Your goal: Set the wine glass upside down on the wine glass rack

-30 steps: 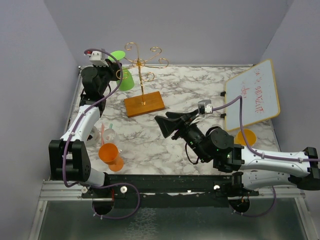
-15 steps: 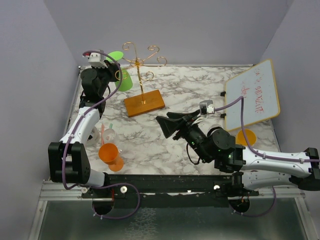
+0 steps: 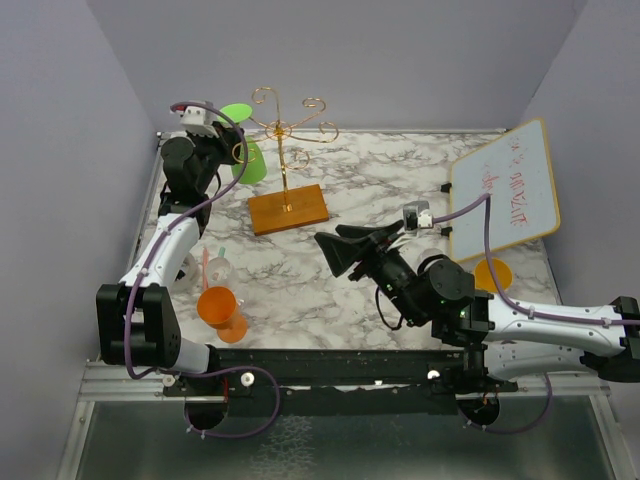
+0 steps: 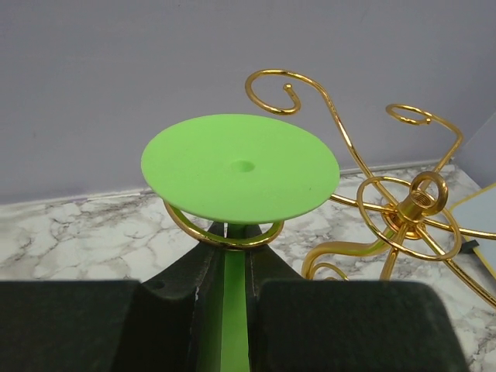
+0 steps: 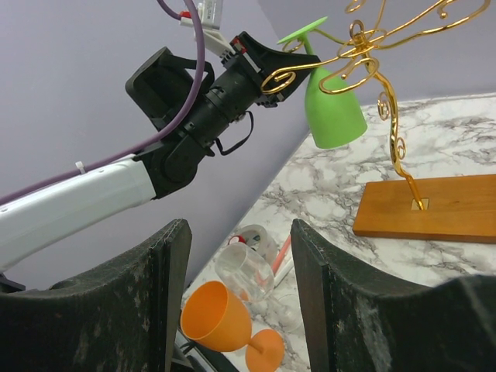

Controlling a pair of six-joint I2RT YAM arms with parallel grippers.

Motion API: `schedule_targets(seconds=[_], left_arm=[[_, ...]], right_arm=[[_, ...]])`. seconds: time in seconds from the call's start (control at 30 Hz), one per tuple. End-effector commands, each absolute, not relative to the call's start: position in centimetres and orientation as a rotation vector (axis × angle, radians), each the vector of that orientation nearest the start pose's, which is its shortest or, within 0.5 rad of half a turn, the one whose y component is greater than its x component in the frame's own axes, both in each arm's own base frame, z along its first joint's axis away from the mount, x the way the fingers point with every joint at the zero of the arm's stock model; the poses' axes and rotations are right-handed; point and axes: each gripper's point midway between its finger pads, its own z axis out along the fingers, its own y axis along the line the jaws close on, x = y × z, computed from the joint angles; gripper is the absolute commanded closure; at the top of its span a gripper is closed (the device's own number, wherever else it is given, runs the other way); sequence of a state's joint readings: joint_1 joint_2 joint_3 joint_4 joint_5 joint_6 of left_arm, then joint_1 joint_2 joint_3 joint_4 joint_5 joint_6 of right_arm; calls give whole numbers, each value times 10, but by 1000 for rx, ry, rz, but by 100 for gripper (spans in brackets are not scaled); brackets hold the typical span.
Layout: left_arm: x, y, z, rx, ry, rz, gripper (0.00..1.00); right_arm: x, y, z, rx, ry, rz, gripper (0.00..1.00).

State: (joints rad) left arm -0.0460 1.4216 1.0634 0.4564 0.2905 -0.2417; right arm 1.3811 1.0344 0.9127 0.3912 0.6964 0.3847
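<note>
Meanwhile, upper left, the left gripper (image 3: pixel 228 150) clenched the inverted wine glass (image 3: pixel 252 165) at the wine glass rack (image 3: pixel 288 208); the right gripper (image 5: pixel 240 236) gaped.

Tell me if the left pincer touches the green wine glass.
Touching: the left wrist view shows the left pincer clamped on the green wine glass stem.

— Where is the top camera looking from?
— It is looking down from high over the near edge, taking in the whole table (image 3: pixel 400 170).
— And the wrist cameras?
— The left one is sitting right up against the green glass (image 4: pixel 240 167). The right one is looking left and far from mid-table, farther back. All three are sharing the rack (image 3: pixel 288 209).
</note>
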Motion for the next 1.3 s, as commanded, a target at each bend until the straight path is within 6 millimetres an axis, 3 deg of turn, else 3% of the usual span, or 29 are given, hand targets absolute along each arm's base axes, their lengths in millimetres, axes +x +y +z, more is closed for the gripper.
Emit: schedule_targets(seconds=[0.0, 0.17, 0.5, 0.7, 0.93, 1.27], left_arm=[[478, -57, 336, -28, 1448, -352, 100], [477, -46, 337, -91, 1440, -320, 100], [470, -43, 342, -98, 1421, -307, 100], [463, -44, 348, 34, 1389, -224, 100], [456, -59, 346, 254, 1369, -173, 100], [460, -57, 345, 218, 1378, -185, 100]], right_arm=[[163, 328, 389, -73, 1440, 1031, 40], [163, 327, 389, -74, 1440, 1036, 40], [162, 327, 389, -73, 1440, 1046, 40], [161, 327, 390, -73, 1438, 1053, 40], [160, 325, 390, -73, 1437, 1057, 40], [160, 326, 391, -77, 1435, 1062, 40]])
